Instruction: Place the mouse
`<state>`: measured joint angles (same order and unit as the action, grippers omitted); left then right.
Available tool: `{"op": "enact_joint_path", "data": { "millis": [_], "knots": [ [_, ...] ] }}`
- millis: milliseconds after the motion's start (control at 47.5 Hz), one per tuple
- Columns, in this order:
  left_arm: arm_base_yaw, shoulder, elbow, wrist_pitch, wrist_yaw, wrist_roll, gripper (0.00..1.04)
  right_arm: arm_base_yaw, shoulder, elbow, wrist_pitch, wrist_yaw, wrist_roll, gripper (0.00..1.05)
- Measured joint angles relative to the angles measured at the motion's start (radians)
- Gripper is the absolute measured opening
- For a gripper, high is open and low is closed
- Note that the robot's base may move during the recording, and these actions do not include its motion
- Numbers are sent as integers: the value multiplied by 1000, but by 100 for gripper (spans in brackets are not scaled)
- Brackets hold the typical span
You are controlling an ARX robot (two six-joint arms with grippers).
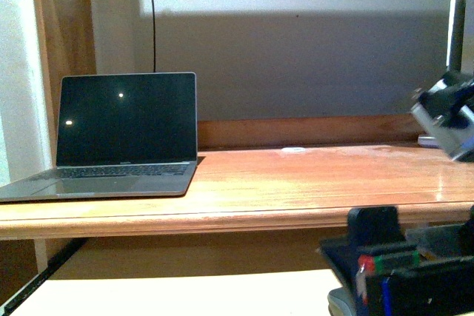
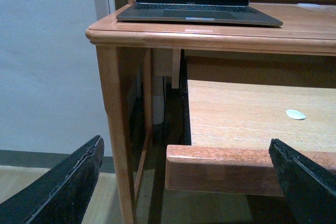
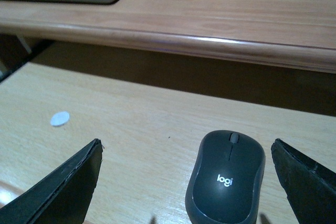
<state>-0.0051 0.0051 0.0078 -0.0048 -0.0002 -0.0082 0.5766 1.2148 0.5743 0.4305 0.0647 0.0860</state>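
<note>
Though right fingers (image 3: 63, 187) flank the mouse (image 3: 226, 179), neither touches.

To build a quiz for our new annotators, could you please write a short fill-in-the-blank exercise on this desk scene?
1. The pale logo on the mouse reads ____.
2. The mouse lies on the pull-out shelf between the fingers of the right gripper, which is ____.
3. The left gripper holds ____.
4. On the desktop stands an open ____.
Missing words: logi; open; nothing; laptop.
</note>
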Motion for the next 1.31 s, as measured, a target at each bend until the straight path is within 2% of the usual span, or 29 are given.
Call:
{"op": "enact_joint_path", "data": {
  "millis": [169,421,927,1306],
  "knots": [
    [0,0,0,0,0,0,97,38,128,19,47,97,-150,97],
    [0,0,0,0,0,0,97,35,233,104,-43,179,-171,97],
    [0,0,0,0,0,0,97,17,304,214,-240,217,-95,97],
    [0,0,0,0,0,0,97,7,363,260,-289,219,-56,97]
  ]
}}
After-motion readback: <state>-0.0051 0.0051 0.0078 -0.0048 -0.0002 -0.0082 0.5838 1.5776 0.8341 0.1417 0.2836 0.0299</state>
